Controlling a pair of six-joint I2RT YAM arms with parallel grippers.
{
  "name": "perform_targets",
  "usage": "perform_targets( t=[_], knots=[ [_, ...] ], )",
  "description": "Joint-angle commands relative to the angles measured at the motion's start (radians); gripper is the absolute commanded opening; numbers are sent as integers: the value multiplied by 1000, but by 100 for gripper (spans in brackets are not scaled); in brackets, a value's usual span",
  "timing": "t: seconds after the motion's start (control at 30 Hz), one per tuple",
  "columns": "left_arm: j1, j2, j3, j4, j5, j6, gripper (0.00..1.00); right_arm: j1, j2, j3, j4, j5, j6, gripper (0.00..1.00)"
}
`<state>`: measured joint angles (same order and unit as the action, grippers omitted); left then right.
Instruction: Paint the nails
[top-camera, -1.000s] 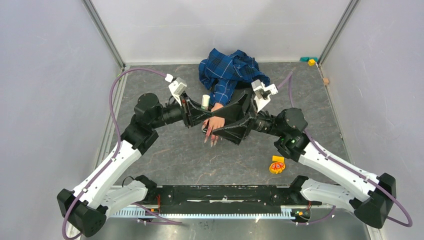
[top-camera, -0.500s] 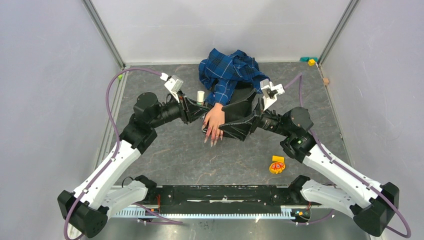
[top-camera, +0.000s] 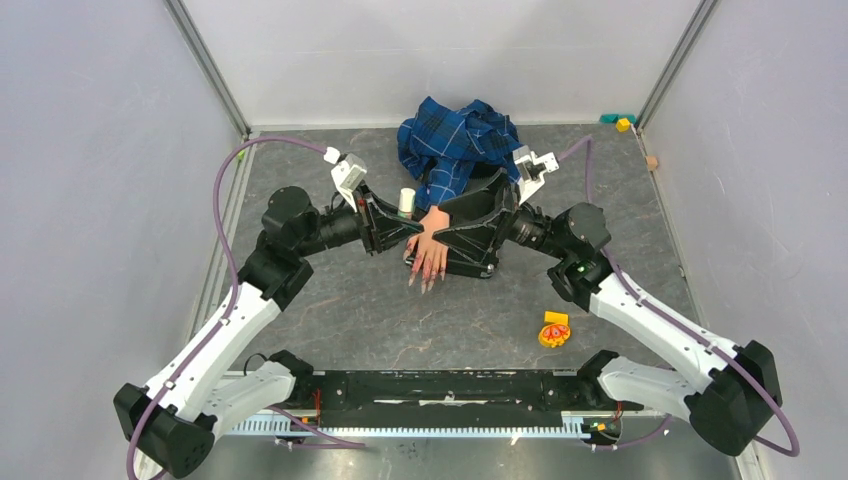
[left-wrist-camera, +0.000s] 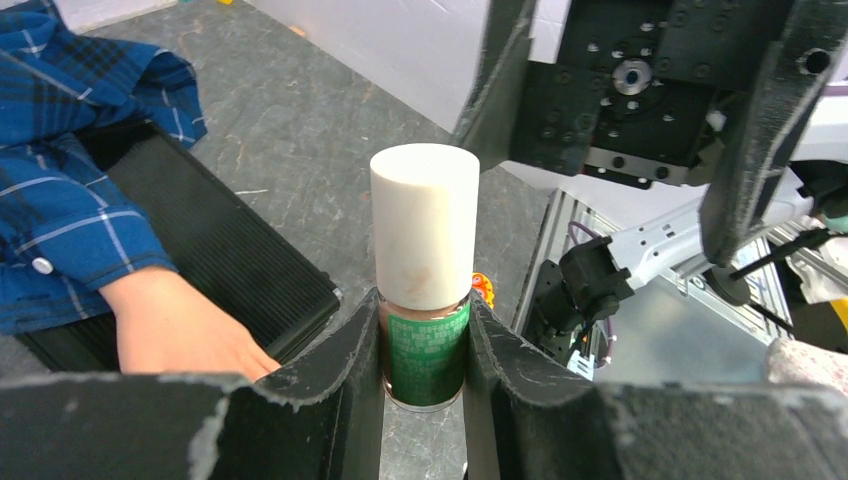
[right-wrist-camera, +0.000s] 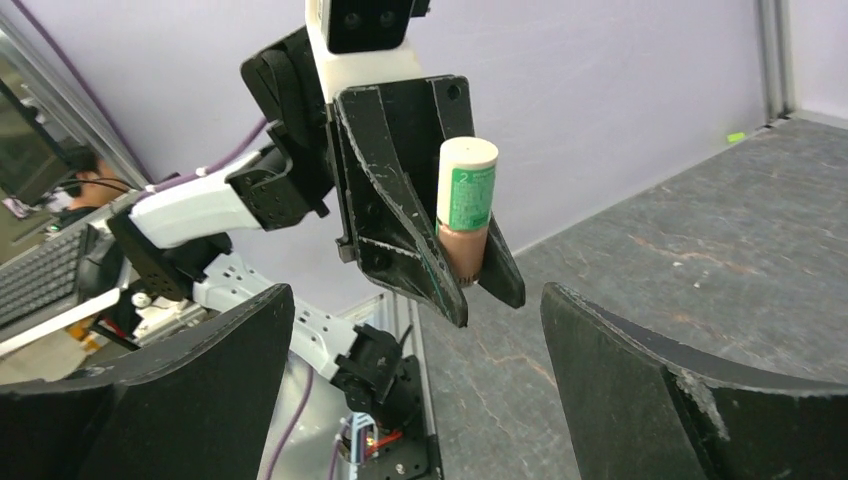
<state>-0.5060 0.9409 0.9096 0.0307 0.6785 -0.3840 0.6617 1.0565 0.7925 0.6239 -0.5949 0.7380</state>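
A pale mannequin hand (top-camera: 430, 250) with a blue plaid sleeve (top-camera: 455, 140) lies on a black ribbed pad (left-wrist-camera: 230, 250). Its long pink-red nails (top-camera: 425, 279) point toward the near edge. My left gripper (top-camera: 403, 218) is shut on an upright nail polish bottle (top-camera: 407, 201) with a white cap and a green label, just left of the wrist. The bottle (left-wrist-camera: 425, 260) sits between the fingers in the left wrist view. My right gripper (top-camera: 455, 242) is wide open and empty, just right of the hand, facing the bottle (right-wrist-camera: 466, 205). The nails are out of both wrist views.
An orange and yellow object (top-camera: 553, 330) lies on the table at the near right. Small coloured blocks (top-camera: 620, 121) sit in the back right corner. Grey walls close in the left, back and right sides.
The right gripper drew back to the right, then came in again toward the bottle and the hand. The left gripper shifted only slightly, still holding the bottle.
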Motion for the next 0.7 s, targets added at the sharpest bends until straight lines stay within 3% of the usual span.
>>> perform_targets(
  t=[0.0, 0.67],
  knots=[
    [-8, 10, -7, 105, 92, -58, 2, -1, 30, 37, 192, -36, 91, 98],
    [-93, 74, -20, 222, 231, -137, 2, 84, 187, 149, 318, -43, 143, 98]
  ],
)
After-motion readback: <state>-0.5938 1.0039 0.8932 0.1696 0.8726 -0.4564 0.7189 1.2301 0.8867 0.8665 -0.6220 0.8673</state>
